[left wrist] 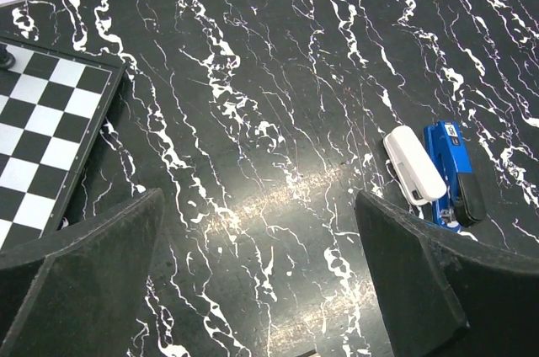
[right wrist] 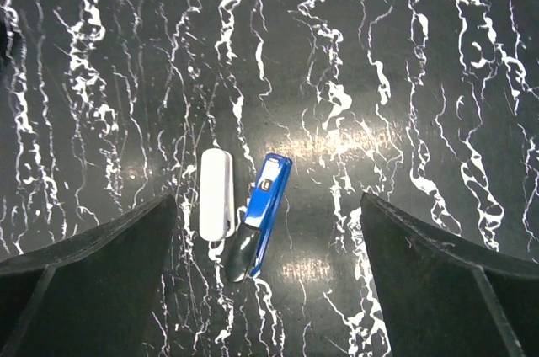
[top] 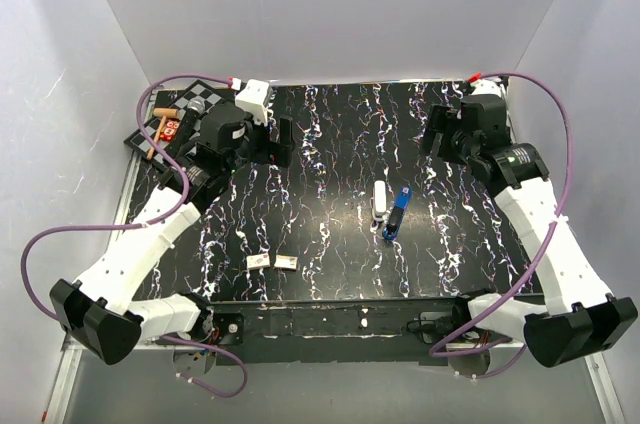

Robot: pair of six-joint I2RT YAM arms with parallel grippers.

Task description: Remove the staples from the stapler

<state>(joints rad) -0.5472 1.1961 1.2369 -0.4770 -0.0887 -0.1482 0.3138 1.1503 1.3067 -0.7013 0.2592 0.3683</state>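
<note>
Both my left end effector (left wrist: 258,197) and right end effector (right wrist: 271,205) hang wide open above the desk (top: 330,144), stapler (top: 397,212) lying untouched.

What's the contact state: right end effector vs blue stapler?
Apart. The top external view shows bare table between the open right end effector and the blue stapler.

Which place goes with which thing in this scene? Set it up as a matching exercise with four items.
Things:
1. white stapler
2. blue stapler
3. chessboard
4. small boxes

Places:
A. far left corner
B. near edge, left of centre
C. right of centre, right one of a side-by-side pair
D. right of centre, left one of that pair

Pairs: 1-D, 2-C, 3-A, 4-B
</note>
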